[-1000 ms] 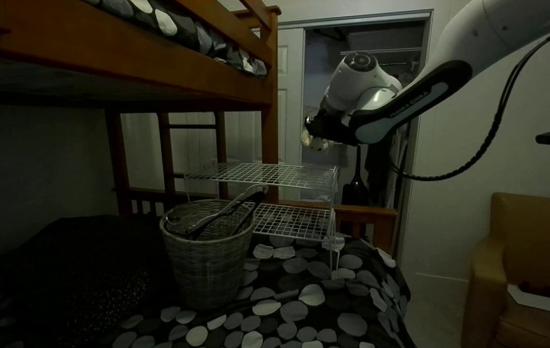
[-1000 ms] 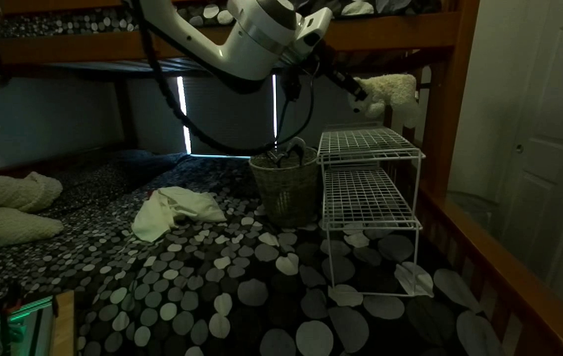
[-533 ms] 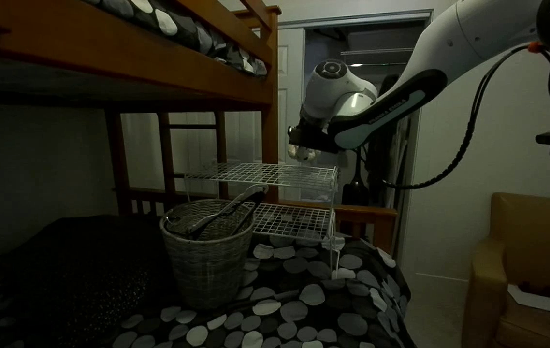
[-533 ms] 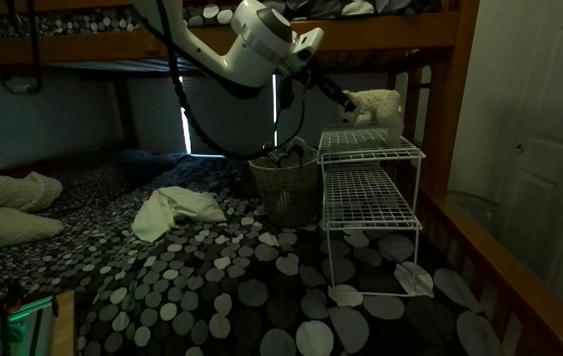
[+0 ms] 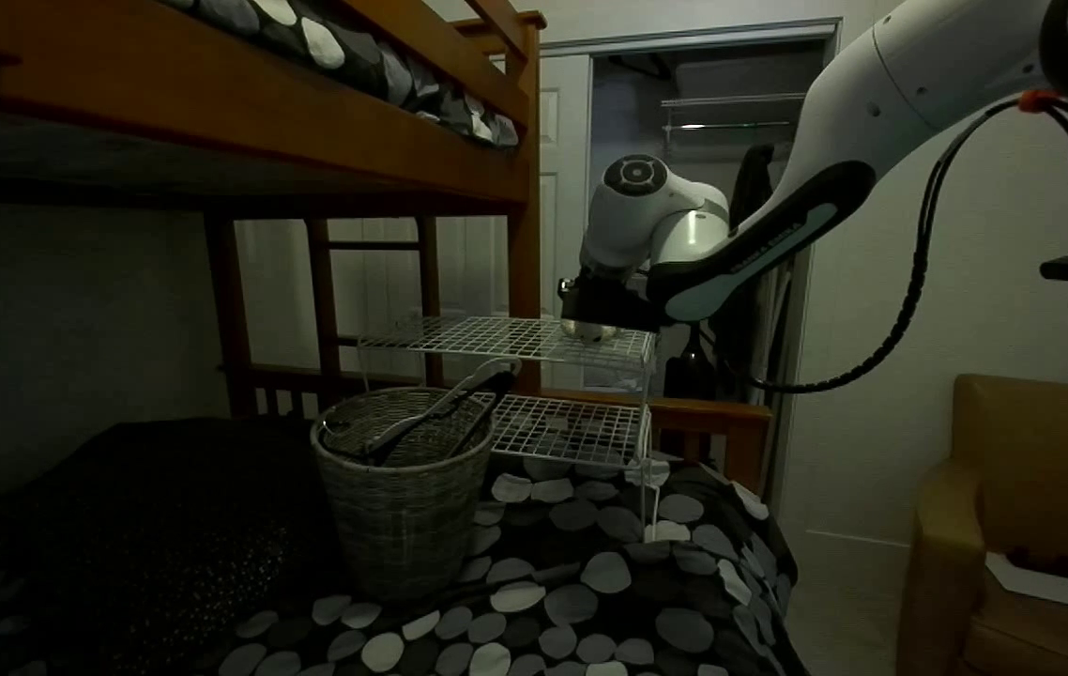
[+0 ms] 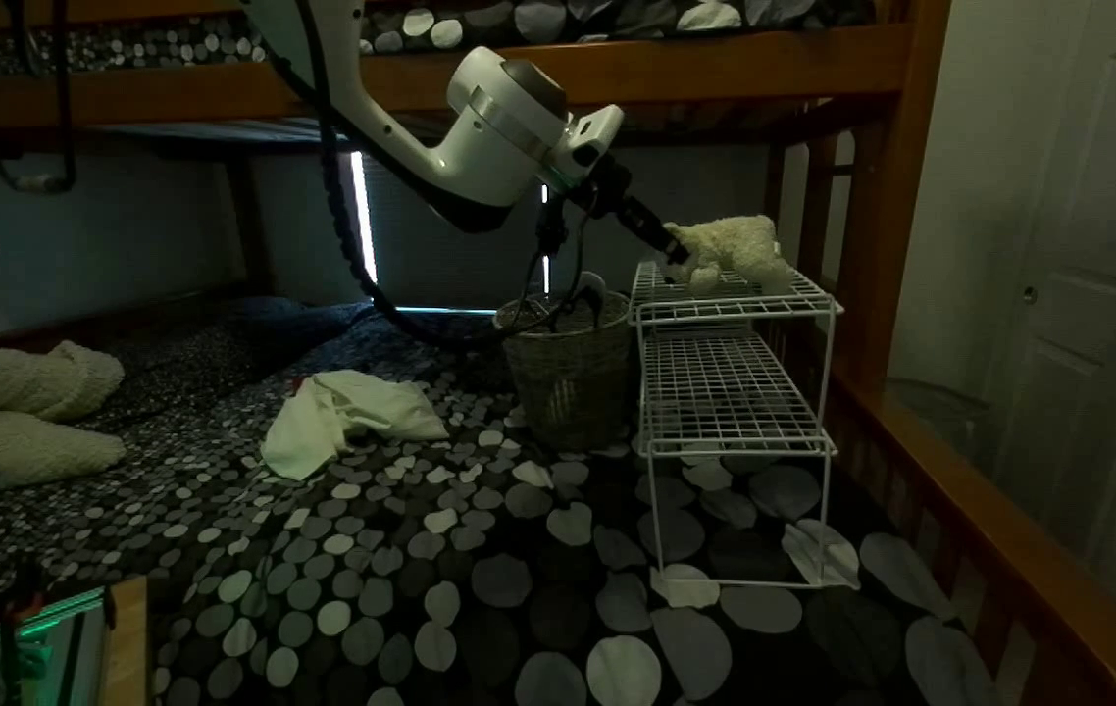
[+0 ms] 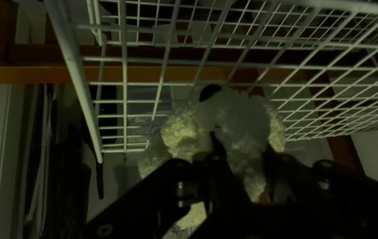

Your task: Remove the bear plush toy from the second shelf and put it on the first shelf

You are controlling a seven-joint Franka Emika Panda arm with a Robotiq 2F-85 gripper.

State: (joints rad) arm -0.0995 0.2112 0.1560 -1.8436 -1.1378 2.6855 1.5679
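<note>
The bear plush toy [image 6: 735, 243] is cream-white and sits at the top tier of the wire rack, its feet on or just above the grid. It also shows in an exterior view [image 5: 590, 332], mostly behind the gripper, and in the wrist view [image 7: 242, 114]. My gripper [image 6: 678, 253] is opening at the bear's head end, with plush between both fingers in the wrist view [image 7: 241, 142]. The first shelf [image 6: 784, 307] is the white wire top tier, under the bear. The second shelf [image 6: 735, 392] below it holds nothing.
A wicker basket [image 6: 568, 378] with hangers in it stands beside the rack. The upper bunk's wooden rail [image 6: 764, 69] runs above the arm. A pale cloth [image 6: 352, 417] lies on the dotted bedspread. A wooden bed rail [image 6: 989, 520] runs past the rack.
The arm has lowered, bringing the held bear from above the rack down to the top tier. It has also shifted left in both exterior views. The rack and basket have not moved.
</note>
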